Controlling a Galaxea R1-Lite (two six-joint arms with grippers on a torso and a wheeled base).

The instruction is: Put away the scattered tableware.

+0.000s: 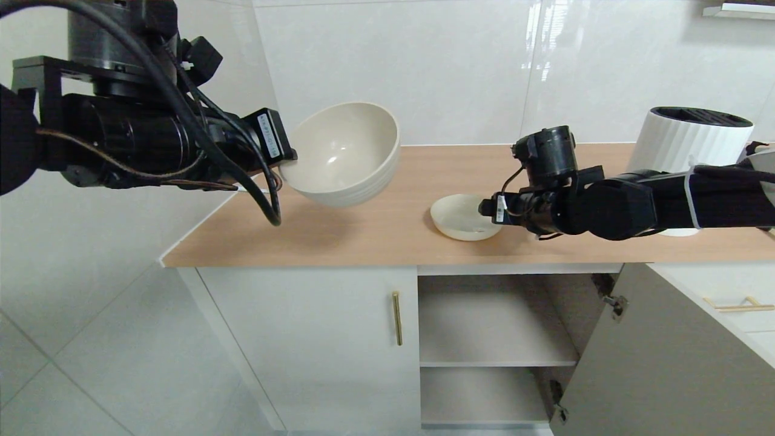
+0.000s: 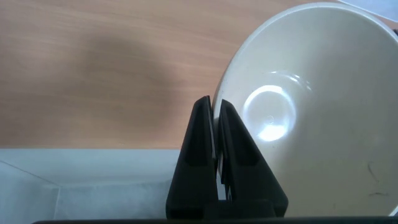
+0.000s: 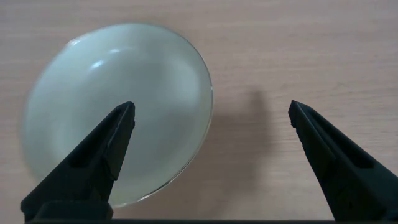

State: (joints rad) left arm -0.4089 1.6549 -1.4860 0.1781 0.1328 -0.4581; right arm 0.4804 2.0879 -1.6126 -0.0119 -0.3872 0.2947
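Hanging above the left end of the wooden counter (image 1: 387, 242), the large cream bowl (image 1: 345, 154) is held clear of the surface and tipped, its opening facing toward me and a little upward. The left gripper (image 2: 215, 109) has it by the rim, jaws pinched together on the thin wall, one finger inside the bowl and one outside.

Further right, a small shallow white dish (image 1: 463, 217) sits flat on the counter. The right gripper (image 3: 210, 109) is over it with its jaws spread wide: one finger is above the inside of the dish and the other is above bare wood beside it, so the rim lies between them. I think the fingers are just off the dish rather than touching it, though from here I can't be sure.

A white ribbed container (image 1: 696, 139) with a dark top stands at the right end of the counter, behind the right arm. Below, the cabinet door (image 1: 642, 363) is swung open, showing two shelves (image 1: 493, 327) inside. The neighbouring door, with its gold handle (image 1: 396, 318), is closed.
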